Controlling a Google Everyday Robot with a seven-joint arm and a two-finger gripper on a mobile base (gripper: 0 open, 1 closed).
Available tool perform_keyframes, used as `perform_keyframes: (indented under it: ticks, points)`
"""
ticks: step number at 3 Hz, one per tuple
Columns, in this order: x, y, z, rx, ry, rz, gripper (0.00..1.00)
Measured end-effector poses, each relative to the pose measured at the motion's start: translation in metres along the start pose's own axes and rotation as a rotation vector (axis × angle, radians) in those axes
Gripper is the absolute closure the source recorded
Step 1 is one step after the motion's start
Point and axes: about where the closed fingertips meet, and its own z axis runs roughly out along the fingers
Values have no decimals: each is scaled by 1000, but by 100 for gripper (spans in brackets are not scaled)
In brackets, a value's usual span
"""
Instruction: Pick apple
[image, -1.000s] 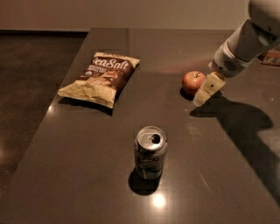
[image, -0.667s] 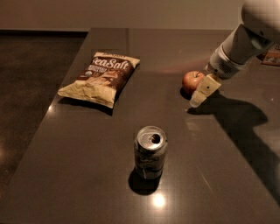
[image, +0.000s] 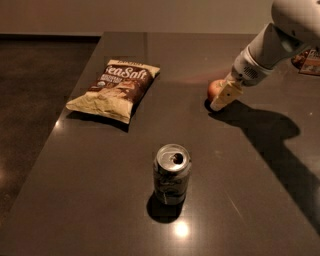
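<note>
Sliding leftward, the hand (image: 223, 96) now half hides the apple (image: 214, 88) toward the surface's (image: 100, 200) far right corner; a grasp looks close, though whether it is clenched I cannot tell.

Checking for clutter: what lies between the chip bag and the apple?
Nothing: the camera view shows bare table between the chip bag and the apple. The gripper is at the apple's other side, overlapping it.

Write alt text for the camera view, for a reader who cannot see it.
The robot's pincer sits just in front of a red apple at the right of a dark table. A Sea Salt chip bag lies at the left, and an opened soda can stands upright nearer the camera.
</note>
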Motion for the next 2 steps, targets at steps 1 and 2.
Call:
perform_keyframes:
  ticks: [1, 2]
  points:
    - [-11, 1, -10, -2, -39, -4, 71]
    - [-34, 5, -33, 5, -80, -41, 95]
